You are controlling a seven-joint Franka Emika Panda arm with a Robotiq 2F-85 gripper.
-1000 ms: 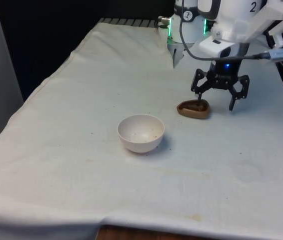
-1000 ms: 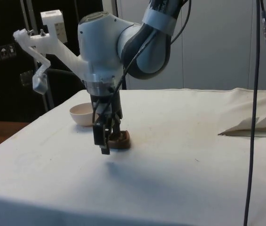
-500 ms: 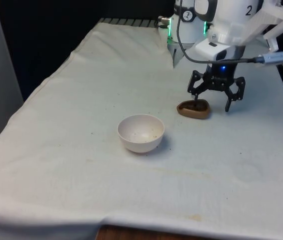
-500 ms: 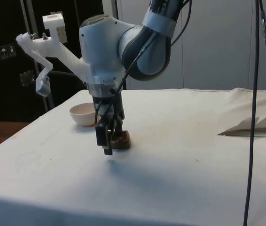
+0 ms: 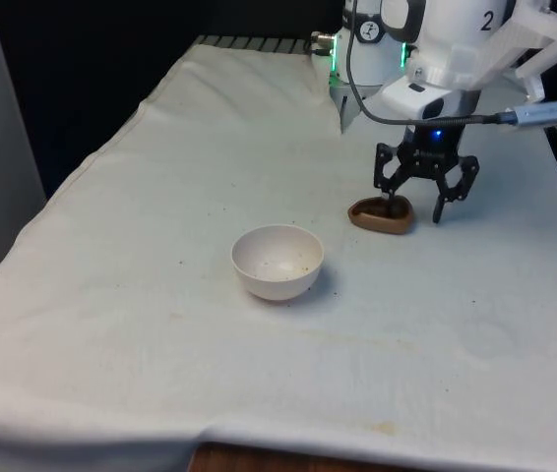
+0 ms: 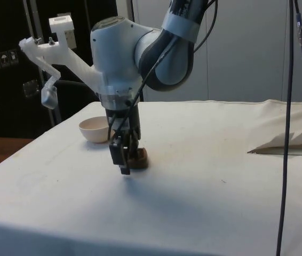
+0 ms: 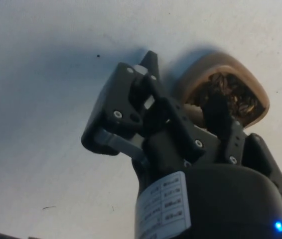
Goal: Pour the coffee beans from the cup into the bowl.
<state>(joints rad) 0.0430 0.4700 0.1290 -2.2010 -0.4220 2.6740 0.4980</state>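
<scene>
Right now the small brown cup (image 5: 380,215) sits upright on the white-clothed table (image 5: 160,197), toward the front view's right and nearer the robot than the bowl. It is low and rounded, almost triangular at the rim, and the wrist view shows it (image 7: 229,82) holding a heap of dark coffee beans (image 7: 230,97) that reach close to its lip.

The end effector (image 5: 414,208) hangs over the cup with its fingers spread apart and not gripping anything. One finger (image 7: 215,112) dips down inside the cup's rim, above or among the beans, while the other finger (image 7: 148,64) stands outside the cup wall, over bare cloth, so the cup's wall lies between them. From the side view the end effector (image 6: 124,162) is low over the table, just in front of the cup (image 6: 138,158).

The bowl (image 5: 278,261) is white, round and upright, well apart from the cup, toward the front view's left and nearer the camera. Its inside looks almost bare, with only a few tiny dark specks at the bottom. A few dark specks also lie on the cloth around it.
</scene>
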